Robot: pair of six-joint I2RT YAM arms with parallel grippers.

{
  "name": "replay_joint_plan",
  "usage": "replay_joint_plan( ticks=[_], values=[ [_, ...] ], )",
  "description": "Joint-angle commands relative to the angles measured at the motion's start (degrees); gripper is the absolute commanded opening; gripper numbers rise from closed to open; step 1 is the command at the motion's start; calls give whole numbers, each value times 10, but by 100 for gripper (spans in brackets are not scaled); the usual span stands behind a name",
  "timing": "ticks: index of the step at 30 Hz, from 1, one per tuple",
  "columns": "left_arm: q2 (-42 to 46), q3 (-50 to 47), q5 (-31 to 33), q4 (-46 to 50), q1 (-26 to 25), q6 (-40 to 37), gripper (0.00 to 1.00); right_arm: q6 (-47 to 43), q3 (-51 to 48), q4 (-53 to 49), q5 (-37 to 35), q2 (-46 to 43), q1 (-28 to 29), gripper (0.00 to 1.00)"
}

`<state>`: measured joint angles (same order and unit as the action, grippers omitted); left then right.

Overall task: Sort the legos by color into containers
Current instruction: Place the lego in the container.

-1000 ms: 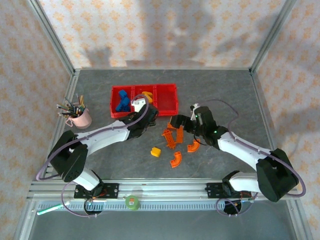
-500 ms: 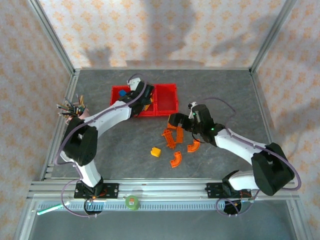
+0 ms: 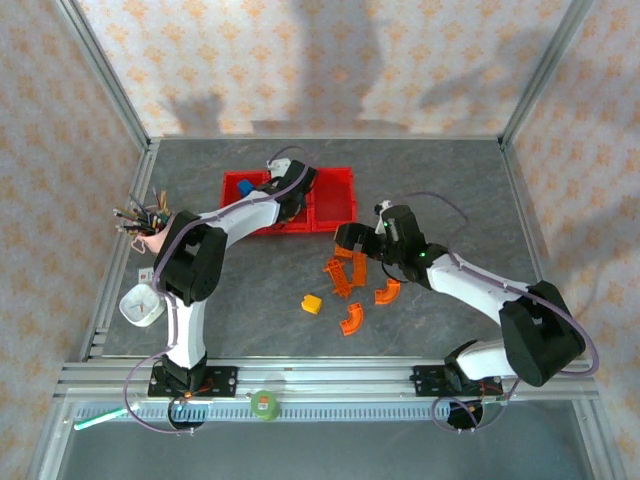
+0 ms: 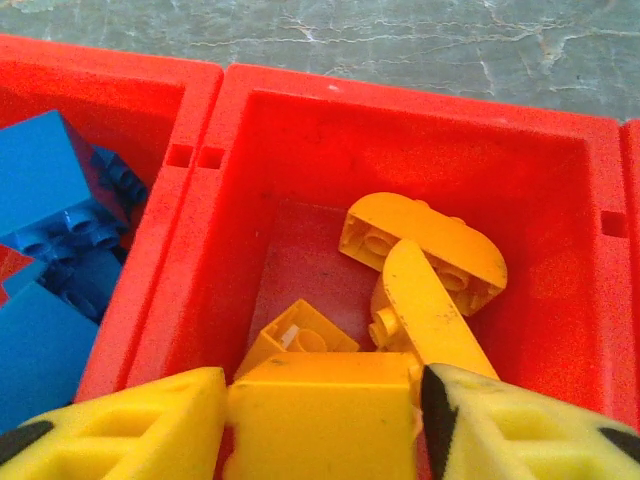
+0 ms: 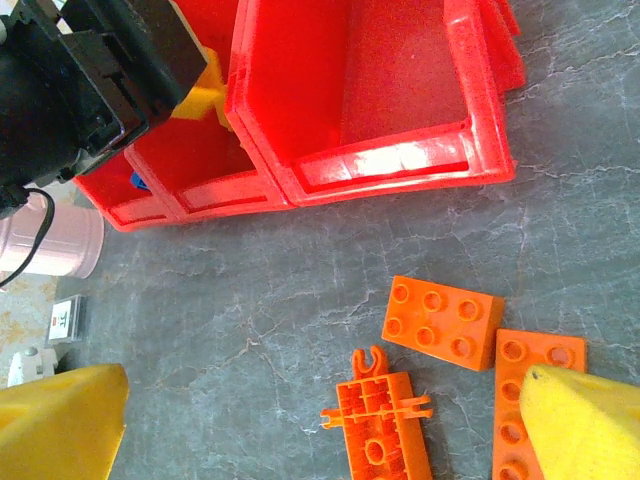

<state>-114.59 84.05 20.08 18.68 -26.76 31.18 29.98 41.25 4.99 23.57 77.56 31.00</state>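
Observation:
The containers (image 3: 335, 205) are one red tray of three bins at the table's back centre. My left gripper (image 3: 290, 195) hangs over the middle bin (image 4: 300, 130). A yellow brick (image 4: 320, 420) sits between its fingers, with thin slivers of gap on both sides. Under it lie yellow legos, among them an arch (image 4: 425, 240). Blue bricks (image 4: 50, 200) fill the left bin. My right gripper (image 3: 345, 245) stands wide open and holds nothing, low over orange legos (image 3: 345, 272). Below it are a six-stud brick (image 5: 443, 322) and a clip piece (image 5: 385, 430).
A pink cup with pens (image 3: 155, 232) stands left of the tray. A small white device (image 3: 140, 303) lies by the left rail. Two orange arches (image 3: 387, 293) (image 3: 351, 320) and a yellow brick (image 3: 312, 303) lie on the table in front.
My left gripper has swung from the tray's front edge up and over the middle bin, arm stretched out. My right gripper has stayed nearly still over the orange pieces.

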Motion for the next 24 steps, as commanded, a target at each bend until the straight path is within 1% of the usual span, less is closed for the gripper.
replay_joint_plan(
  ticks=[1,4,8,12,16,24],
  values=[
    [7,30,24,25,3,-14,61,-6,15,-5,-8,-16,-3,100],
    [28,28,16,33,3,-15,65,-11,18,-18,-12,-21,-3,100],
    [81,3,-16,26,4,-22,71,-14,13,-30,-17,-33,-3,100],
    [137,-30,-48,25,2,-25,72,-20,9,-44,-18,-44,-2,100],
    [213,-91,-74,18,-4,-20,73,-23,2,-52,-14,-54,-1,100],
    [367,-247,-100,13,-30,30,74,-35,-3,-86,-27,-62,17,100]
  ],
)
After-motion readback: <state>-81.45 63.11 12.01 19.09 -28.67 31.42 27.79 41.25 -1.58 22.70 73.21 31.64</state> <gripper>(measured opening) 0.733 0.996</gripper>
